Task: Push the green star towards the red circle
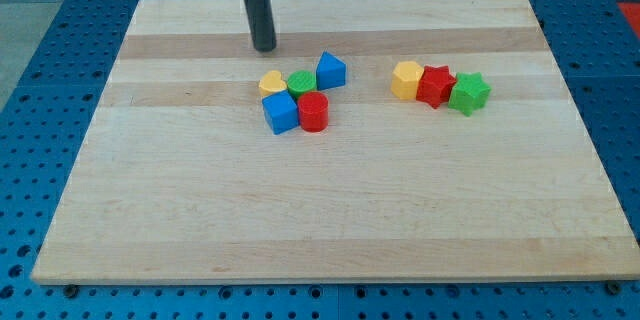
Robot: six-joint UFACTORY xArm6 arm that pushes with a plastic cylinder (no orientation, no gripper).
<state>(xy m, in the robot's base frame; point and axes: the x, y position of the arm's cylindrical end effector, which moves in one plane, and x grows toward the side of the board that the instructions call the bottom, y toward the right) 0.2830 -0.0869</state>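
Here, my tip (265,48) just behind the yellow heart (271,83), red star (435,86) between green star (468,92) and red circle (313,112), no hand fitted.

the rod (258,5) is cut off by the view's top edge; the green circle (301,84) is partly hidden behind the red circle (313,111) and its neighbours

Green star (468,92) lies far right (view's) of red circle (313,112).
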